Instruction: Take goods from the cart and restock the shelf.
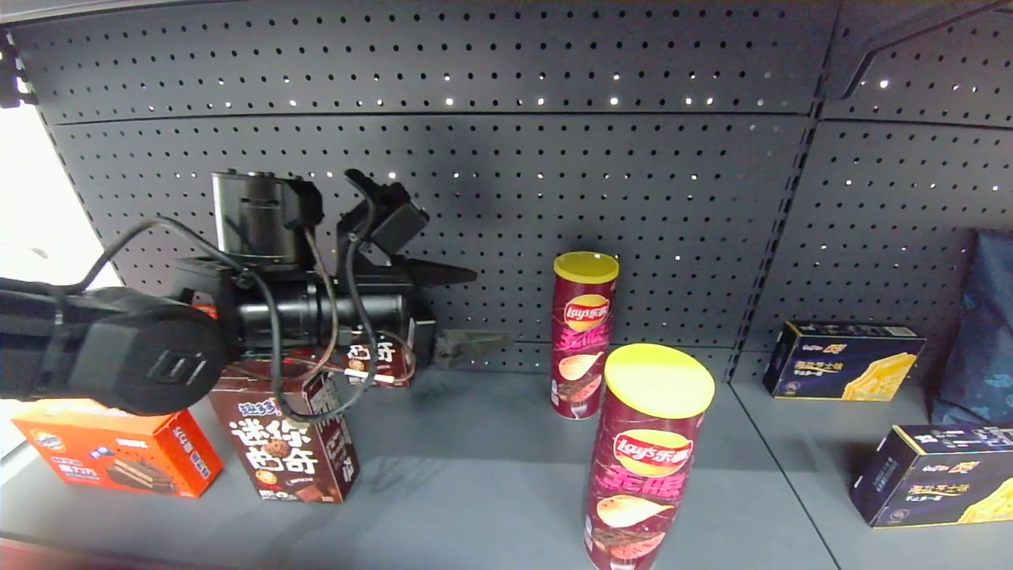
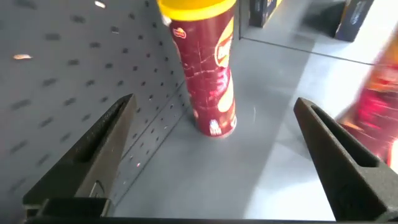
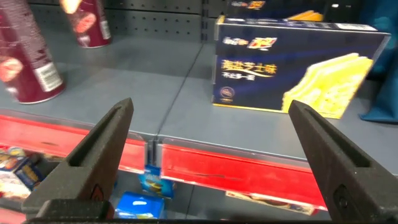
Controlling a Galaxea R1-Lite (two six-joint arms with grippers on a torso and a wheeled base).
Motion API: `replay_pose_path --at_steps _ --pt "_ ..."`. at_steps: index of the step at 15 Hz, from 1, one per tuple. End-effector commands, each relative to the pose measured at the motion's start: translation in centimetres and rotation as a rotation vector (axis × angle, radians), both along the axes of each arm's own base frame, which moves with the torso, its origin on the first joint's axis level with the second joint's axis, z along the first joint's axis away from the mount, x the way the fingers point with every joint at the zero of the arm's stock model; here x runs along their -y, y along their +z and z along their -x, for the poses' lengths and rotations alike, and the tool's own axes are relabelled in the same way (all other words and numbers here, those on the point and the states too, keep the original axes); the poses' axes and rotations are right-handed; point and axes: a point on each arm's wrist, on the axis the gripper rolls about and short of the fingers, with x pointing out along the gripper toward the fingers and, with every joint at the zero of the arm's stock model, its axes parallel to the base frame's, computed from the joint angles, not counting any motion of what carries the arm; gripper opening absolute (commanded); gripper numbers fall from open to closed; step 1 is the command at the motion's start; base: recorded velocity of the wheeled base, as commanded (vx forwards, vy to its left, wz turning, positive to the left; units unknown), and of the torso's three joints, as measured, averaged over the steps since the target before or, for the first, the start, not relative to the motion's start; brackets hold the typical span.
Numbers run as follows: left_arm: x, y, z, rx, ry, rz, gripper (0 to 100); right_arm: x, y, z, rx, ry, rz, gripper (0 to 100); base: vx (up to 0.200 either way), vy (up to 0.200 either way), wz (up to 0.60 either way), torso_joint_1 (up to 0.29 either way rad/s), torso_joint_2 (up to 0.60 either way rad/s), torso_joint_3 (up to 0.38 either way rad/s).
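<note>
Two maroon chip cans with yellow lids stand on the grey shelf point(image 1: 475, 475): the back can point(image 1: 584, 340) by the pegboard, the front can point(image 1: 645, 459) near the shelf edge. My left gripper point(image 1: 489, 307) hovers over the shelf, left of the back can, open and holding nothing. In the left wrist view the left gripper point(image 2: 214, 102) faces the back can point(image 2: 205, 68), with the front can point(image 2: 379, 106) off to one side. My right gripper point(image 3: 211, 104) is open and empty in front of the red shelf edge strip point(image 3: 236, 171), facing a dark blue box point(image 3: 292, 68).
A brown cookie box point(image 1: 289, 443) and an orange box point(image 1: 119, 451) stand under the left arm, with another brown box point(image 1: 372, 356) behind. Dark blue boxes point(image 1: 843, 360) point(image 1: 934, 475) and a blue bag point(image 1: 977, 332) fill the right bay. Free shelf floor lies between the brown box and the cans.
</note>
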Motion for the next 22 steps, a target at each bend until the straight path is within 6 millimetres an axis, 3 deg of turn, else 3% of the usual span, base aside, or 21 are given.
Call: replay_pose_path --at_steps 1,2,6,9,22 --pt "-2.6 3.0 4.2 0.077 0.035 0.029 100 0.0 0.0 0.0 -0.001 0.003 0.0 100 0.0 0.0 0.0 0.0 0.0 0.0" --pt "-3.4 3.3 6.0 0.09 0.045 0.032 100 0.0 0.0 0.0 -0.002 0.0 0.001 100 0.0 0.0 0.0 0.0 0.0 0.0" --pt "-4.7 3.2 9.3 0.106 0.201 -0.008 100 0.0 0.0 0.0 0.001 -0.005 0.022 100 0.0 0.0 0.0 0.0 0.0 0.0" --pt "-5.4 1.8 11.9 0.093 0.203 -0.031 100 0.0 0.0 0.0 0.011 -0.004 0.084 100 0.0 0.0 0.0 0.0 0.0 0.0" --pt "-5.6 1.9 11.9 0.097 0.212 -0.028 100 0.0 0.0 0.0 0.013 0.023 0.088 100 0.0 0.0 -0.05 0.0 0.0 0.001"
